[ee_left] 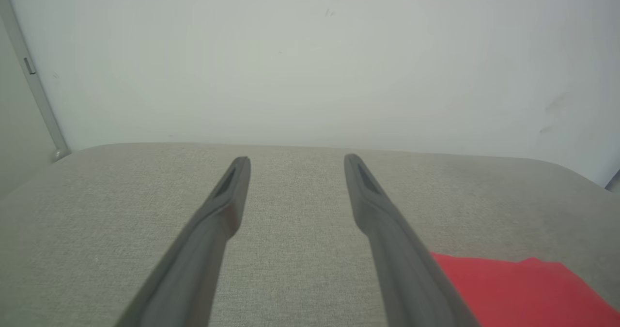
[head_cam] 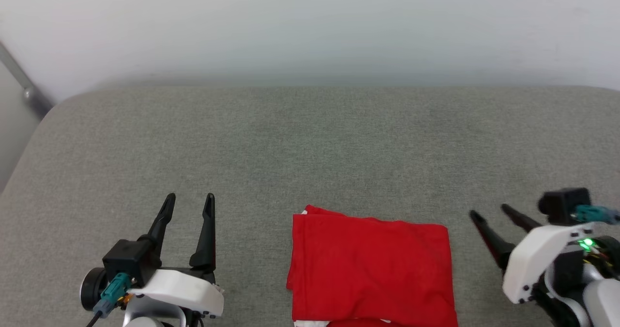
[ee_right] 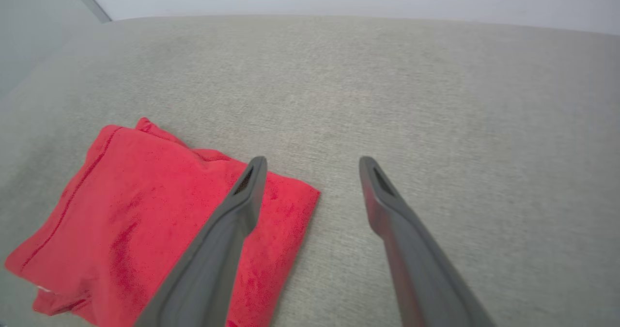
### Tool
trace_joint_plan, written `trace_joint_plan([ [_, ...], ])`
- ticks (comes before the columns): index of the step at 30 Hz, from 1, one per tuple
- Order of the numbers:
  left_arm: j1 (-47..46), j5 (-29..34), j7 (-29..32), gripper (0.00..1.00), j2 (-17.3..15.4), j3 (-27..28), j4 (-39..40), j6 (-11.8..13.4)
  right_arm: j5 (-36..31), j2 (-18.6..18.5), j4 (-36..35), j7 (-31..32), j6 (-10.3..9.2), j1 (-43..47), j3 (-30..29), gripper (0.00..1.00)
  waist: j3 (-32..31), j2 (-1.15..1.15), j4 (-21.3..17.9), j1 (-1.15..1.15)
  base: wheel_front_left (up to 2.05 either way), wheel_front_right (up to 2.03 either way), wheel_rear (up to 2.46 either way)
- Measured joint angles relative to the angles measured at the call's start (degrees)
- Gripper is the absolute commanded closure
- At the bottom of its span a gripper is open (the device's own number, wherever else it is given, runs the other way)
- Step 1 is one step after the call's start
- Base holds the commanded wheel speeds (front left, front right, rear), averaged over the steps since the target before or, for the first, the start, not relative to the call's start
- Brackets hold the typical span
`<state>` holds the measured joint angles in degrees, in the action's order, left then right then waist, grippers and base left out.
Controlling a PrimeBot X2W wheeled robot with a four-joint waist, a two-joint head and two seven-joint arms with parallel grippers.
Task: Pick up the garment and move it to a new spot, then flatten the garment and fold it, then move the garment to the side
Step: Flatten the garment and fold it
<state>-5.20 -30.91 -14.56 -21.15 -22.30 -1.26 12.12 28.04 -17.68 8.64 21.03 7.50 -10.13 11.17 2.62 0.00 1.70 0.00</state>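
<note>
Left gripper (head_cam: 190, 198), right gripper (head_cam: 488, 210) spread, empty. I should pinch all layers of folded red jersey garment (head_cam: 370, 269), slide sideways low.

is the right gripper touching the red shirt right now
Apart. The head view shows a strip of bare grey cushion between the right edge of the red shirt and the open right gripper.

Note garment (head_cam: 370, 269) between jaw sets: solid red, thin white slivers at edges, no print showing. Check left gripper (head_cam: 189, 199) and right gripper (head_cam: 488, 210): black fingers, white shells, teal connectors (head_cam: 114, 290). Green lamp (head_cam: 587, 243) behind right jaws. Cushion (head_cam: 310, 138) beyond jaws: grey, fine woven fleck. Wall (head_cam: 310, 22): plain off-white.
</note>
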Motion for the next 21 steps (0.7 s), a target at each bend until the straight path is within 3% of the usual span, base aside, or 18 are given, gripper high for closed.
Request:
trace_joint_plan([
  [5,1.6,0.2,-0.1,0.0,-0.4,0.7,-0.3,1.1,-9.8,1.2,-1.8,-8.2,0.0,5.1,-11.3,0.0,-1.2,0.0,-1.5,0.0,0.0,0.0,0.0],
  [8,2.8,0.2,-0.1,0.0,-0.7,1.0,-0.5,1.7,-12.9,3.1,-4.3,-13.2,0.0,7.4,-14.9,0.0,-2.2,0.0,-2.1,0.0,0.0,0.0,0.0],
  [13,5.3,0.1,-0.1,0.0,-1.5,1.4,-0.6,2.5,-14.6,6.6,-8.9,-17.6,0.0,11.6,-15.8,0.0,-3.8,0.0,-2.9,0.0,0.0,0.0,0.0],
  [21,8.8,-0.1,-0.2,0.0,-1.9,1.2,-0.8,3.0,-16.5,10.7,-16.2,-18.2,-0.01,17.6,-13.2,0.0,-5.9,0.0,-2.8,0.0,0.0,0.0,0.0],
])
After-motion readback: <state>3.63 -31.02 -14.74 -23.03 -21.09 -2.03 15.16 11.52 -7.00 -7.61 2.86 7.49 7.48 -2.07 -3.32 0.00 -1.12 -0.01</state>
